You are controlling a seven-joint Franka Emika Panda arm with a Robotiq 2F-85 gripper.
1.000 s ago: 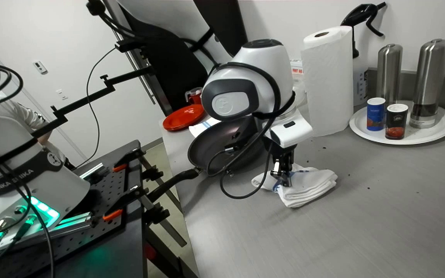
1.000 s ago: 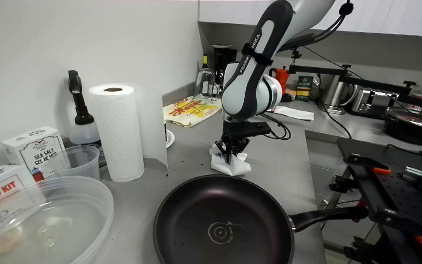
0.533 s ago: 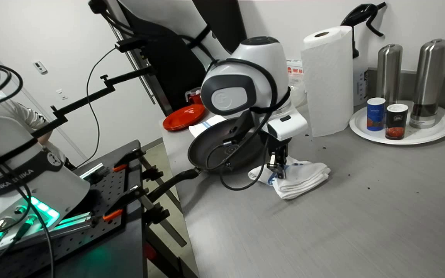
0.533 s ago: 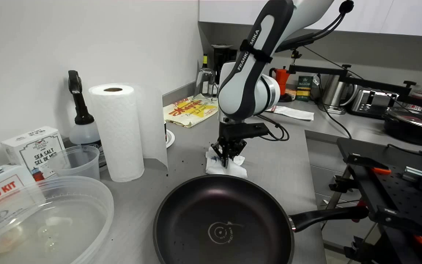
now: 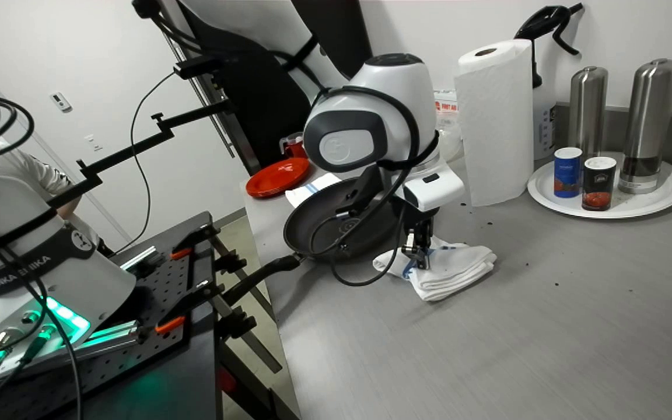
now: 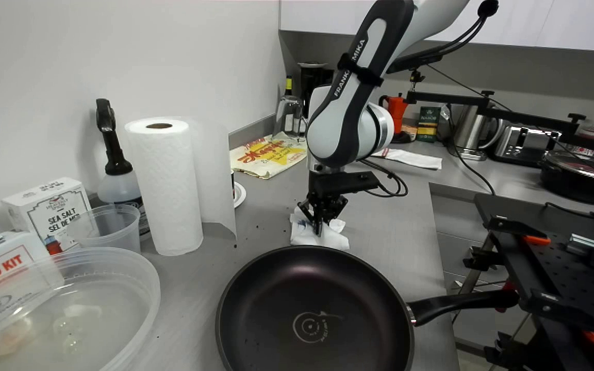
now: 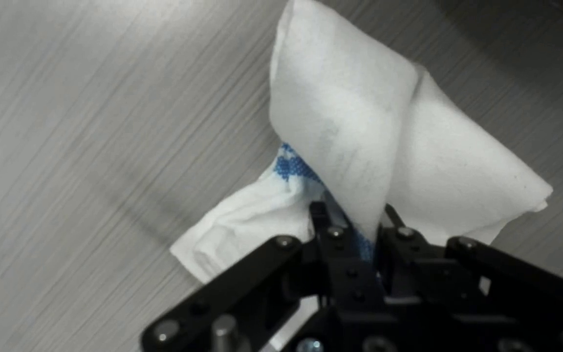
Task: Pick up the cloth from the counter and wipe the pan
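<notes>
The cloth [image 5: 458, 271] is a folded white towel with blue stripes, and it also shows in an exterior view [image 6: 328, 238]. My gripper [image 5: 420, 262] points down with its fingers closed on the cloth by a blue stripe. In the wrist view the white and blue fabric [image 7: 345, 107] is pinched between the fingertips [image 7: 352, 220], and its ends spread to both sides. The cloth is at or just above the grey counter [image 5: 487, 361]; I cannot tell if it touches. The dark pan [image 6: 307, 278] stands right beside the cloth, its black handle [image 6: 462, 304] reaching past the counter's edge.
A paper towel roll [image 6: 165, 190] and a clear plastic tub [image 6: 80, 309] stand along the wall side. A white tray [image 5: 622, 204] holds steel grinders and small shakers. A red plate [image 5: 277, 177] and another striped towel [image 5: 312, 188] lie beyond the pan.
My gripper and the cloth have moved together slightly closer to the pan, mostly in the earlier half second. Since then they have barely moved. The pan has stayed in place.
</notes>
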